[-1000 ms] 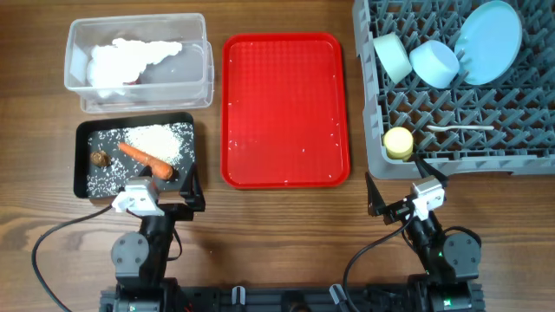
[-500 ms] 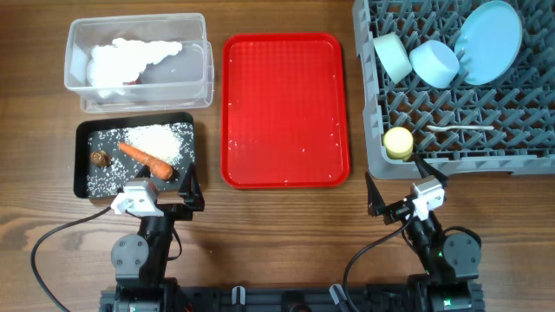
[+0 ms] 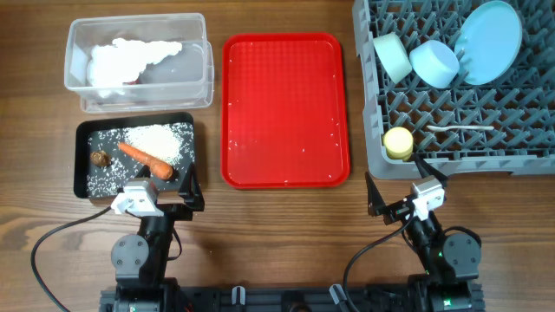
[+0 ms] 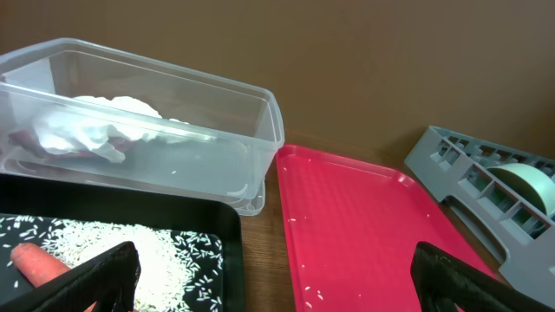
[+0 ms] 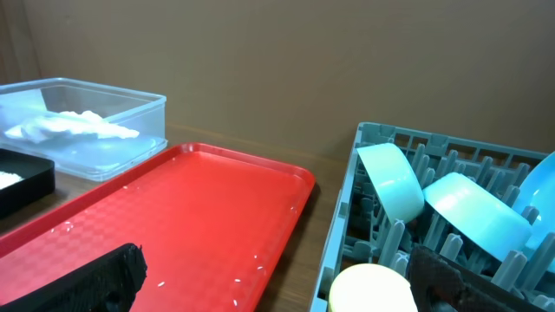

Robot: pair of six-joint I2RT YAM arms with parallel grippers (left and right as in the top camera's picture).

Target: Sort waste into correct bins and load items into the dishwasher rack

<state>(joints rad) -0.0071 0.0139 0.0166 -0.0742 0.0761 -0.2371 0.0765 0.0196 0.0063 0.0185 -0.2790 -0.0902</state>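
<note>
The clear tub (image 4: 253,143) holds white napkins (image 4: 87,130). Nearer the camera, the black tray (image 4: 227,260) carries rice (image 4: 152,256) and a carrot piece (image 4: 35,260). The red tray (image 4: 364,234) lies just beside both. The left gripper (image 4: 273,264) has its fingers wide apart

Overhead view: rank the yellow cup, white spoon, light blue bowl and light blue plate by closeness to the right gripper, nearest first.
From the right gripper:
1. yellow cup, near-left corner of the dishwasher rack.
2. white spoon, lying to the cup's right.
3. light blue bowl, farther back.
4. light blue plate, rear, right of the bowl.
</note>
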